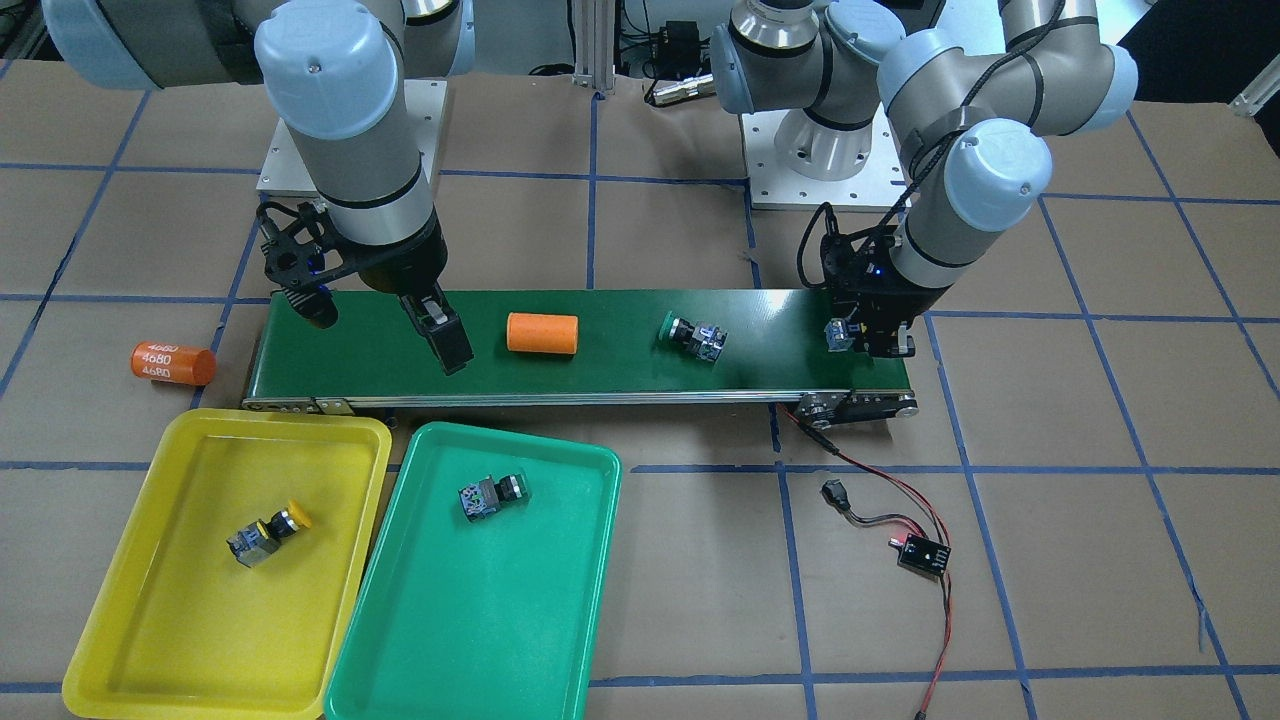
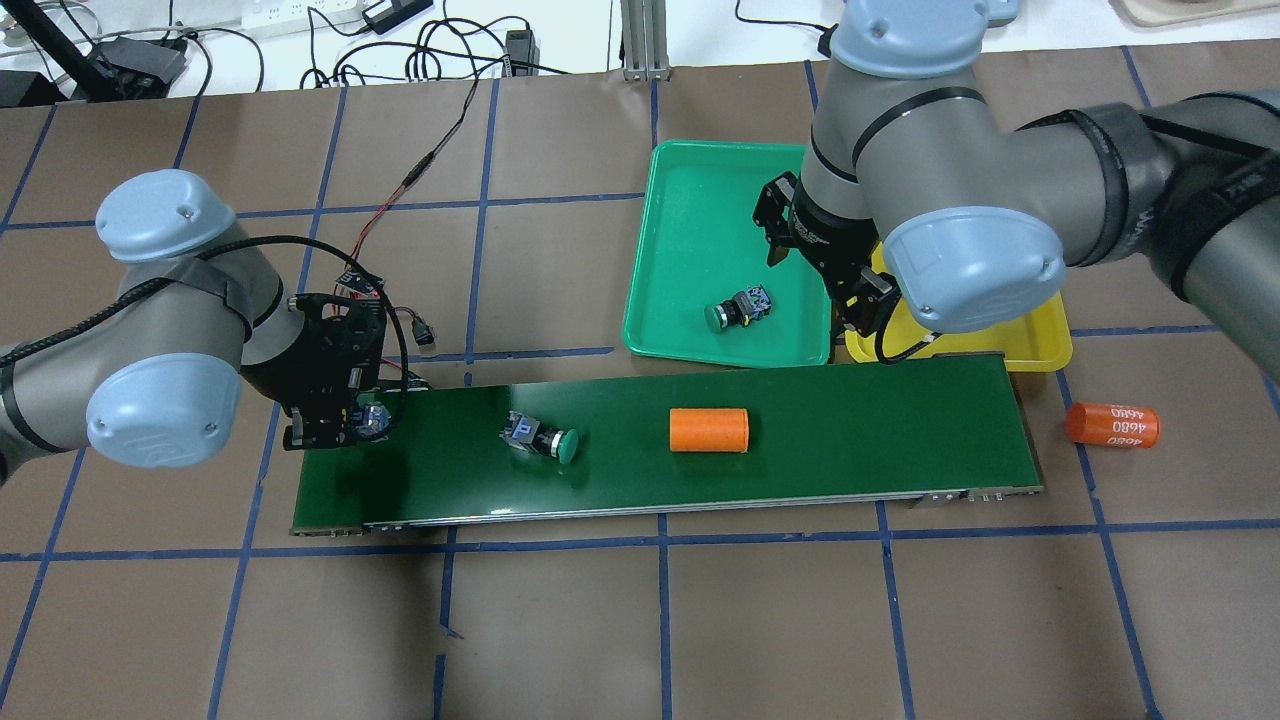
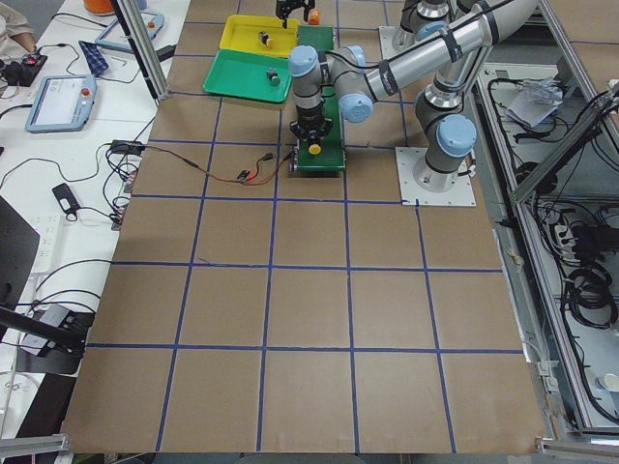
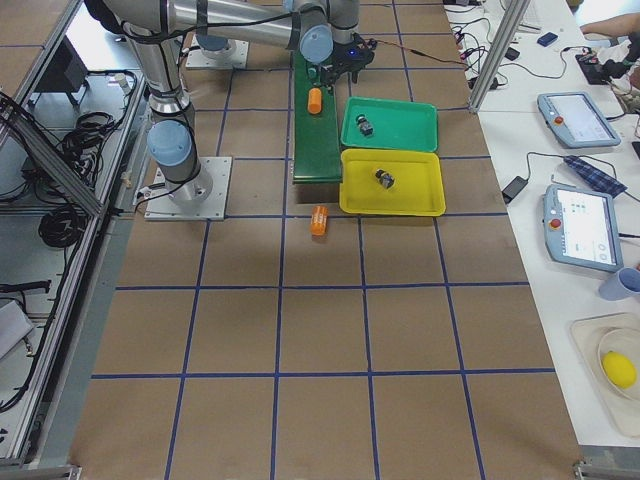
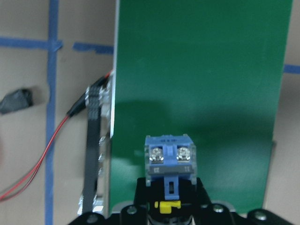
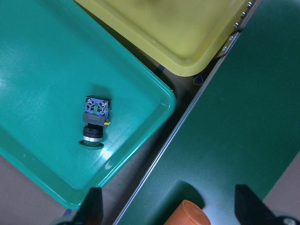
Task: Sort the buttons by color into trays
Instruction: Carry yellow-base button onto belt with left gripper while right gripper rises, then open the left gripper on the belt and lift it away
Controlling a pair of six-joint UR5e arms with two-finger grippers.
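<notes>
Exterior front-facing view: halfway there, with a yellow-capped push-button [image 1: 268, 530] in the yellow plastic tray [image 1: 150, 640], a green-capped push-button [image 1: 492, 496] in the green plastic tray [image 1: 480, 620] at the worktop's operator edge, a third button [image 1: 695, 335] on the dark green belt [image 1: 620, 375], and a fourth button [image 5: 168, 157] clamped in the left gripper [image 5: 169, 190] (right gripper [image 1: 385, 330] gapes empty).

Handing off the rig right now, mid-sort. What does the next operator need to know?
Left gripper: jaws shut on a button at one end of the belt; cap colour unclear.
Right gripper: open, empty, over the belt's other end.
Done: yellow button in yellow tray; green button in green tray.
Left: the held button, plus a second green button lying on the belt. An orange cylinder also sits there.
</notes>
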